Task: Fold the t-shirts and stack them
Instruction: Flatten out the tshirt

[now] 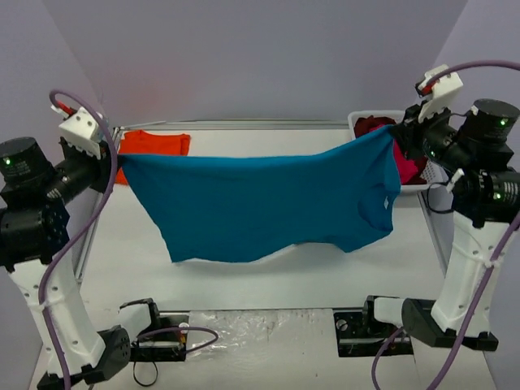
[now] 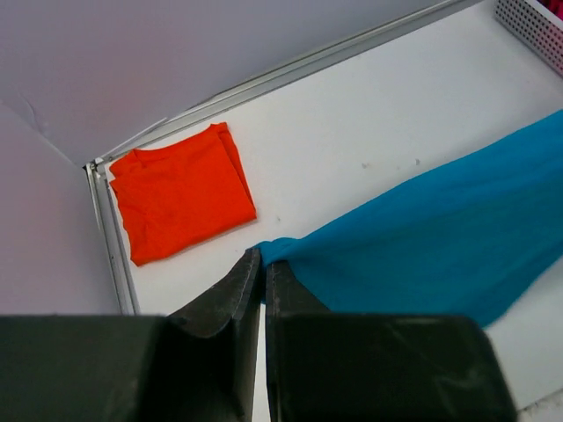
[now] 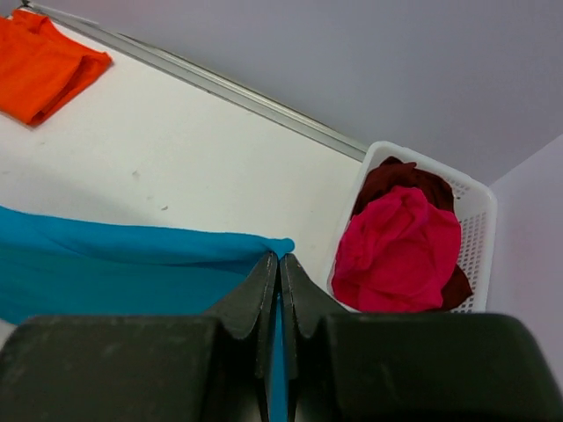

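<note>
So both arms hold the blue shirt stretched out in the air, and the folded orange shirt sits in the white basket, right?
Not quite: the orange shirt lies folded on the table, outside the basket, as the left wrist view shows. The rest is right.

From the overhead camera I saw both arms raised, with a teal-blue t-shirt (image 1: 268, 203) stretched wide between them above the white table (image 1: 244, 280). My left gripper (image 1: 116, 159) pinched one top corner and my right gripper (image 1: 398, 130) the other. A folded orange t-shirt (image 1: 158, 144) lay far left. A white basket (image 1: 356, 120) far right held a dark red t-shirt (image 1: 372, 124) and a magenta-pink t-shirt (image 1: 408, 168).
</note>
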`<action>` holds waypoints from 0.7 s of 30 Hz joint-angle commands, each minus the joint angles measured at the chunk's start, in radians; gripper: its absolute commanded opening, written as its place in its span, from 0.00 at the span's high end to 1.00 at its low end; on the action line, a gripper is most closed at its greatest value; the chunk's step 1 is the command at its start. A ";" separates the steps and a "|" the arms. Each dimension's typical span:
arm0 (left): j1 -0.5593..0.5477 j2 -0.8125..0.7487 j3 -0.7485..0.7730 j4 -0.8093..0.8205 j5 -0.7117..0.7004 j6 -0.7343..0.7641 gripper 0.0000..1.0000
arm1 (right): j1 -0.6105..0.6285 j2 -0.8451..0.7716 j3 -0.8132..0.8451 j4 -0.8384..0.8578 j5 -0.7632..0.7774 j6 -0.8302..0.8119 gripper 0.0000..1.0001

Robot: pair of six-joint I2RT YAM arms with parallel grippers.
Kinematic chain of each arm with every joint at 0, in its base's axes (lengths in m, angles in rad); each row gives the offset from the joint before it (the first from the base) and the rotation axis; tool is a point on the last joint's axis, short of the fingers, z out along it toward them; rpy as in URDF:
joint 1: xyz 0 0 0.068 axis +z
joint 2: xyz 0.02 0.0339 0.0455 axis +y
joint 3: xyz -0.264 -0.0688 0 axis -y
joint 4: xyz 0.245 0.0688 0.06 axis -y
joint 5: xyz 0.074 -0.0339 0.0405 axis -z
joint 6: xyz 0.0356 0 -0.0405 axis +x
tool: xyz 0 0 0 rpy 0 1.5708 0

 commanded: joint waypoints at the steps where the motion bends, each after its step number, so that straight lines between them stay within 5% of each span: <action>1: 0.002 0.197 -0.015 0.159 -0.062 -0.088 0.98 | -0.008 0.181 -0.027 0.140 0.081 0.020 1.00; 8: -0.035 0.550 0.064 0.224 -0.127 -0.098 0.98 | -0.006 0.536 0.129 0.166 0.075 0.015 1.00; 13: -0.090 0.714 0.249 0.175 -0.186 -0.078 0.98 | -0.004 0.722 0.397 0.163 0.095 0.048 1.00; 18: -0.122 0.819 0.646 0.021 -0.216 -0.095 0.98 | -0.003 0.731 0.556 0.193 0.119 0.092 1.00; 21: -0.122 0.773 0.728 0.009 -0.211 -0.115 0.98 | -0.004 0.609 0.553 0.197 0.116 0.091 1.00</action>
